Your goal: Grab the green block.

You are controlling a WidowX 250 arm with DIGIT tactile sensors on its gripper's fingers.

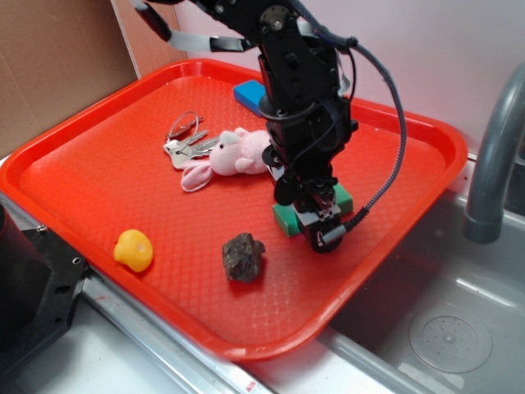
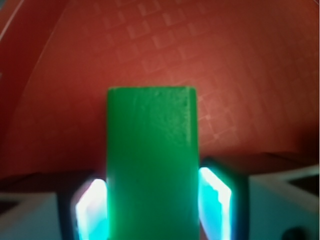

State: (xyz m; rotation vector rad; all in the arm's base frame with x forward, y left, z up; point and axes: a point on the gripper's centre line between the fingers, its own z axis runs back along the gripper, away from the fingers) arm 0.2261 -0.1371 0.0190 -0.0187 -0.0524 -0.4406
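The green block lies on the red tray, right of centre, mostly hidden under my gripper. In the wrist view the green block runs straight up between the jaws of my gripper. The left pad and the right pad each lie against a long side of it. The gripper is shut on the block, which still looks level with the tray floor.
A pink plush bunny and keys lie left of the gripper, and a blue block behind it. A yellow duck and a brown rock sit near the front rim. A sink and a grey faucet are on the right.
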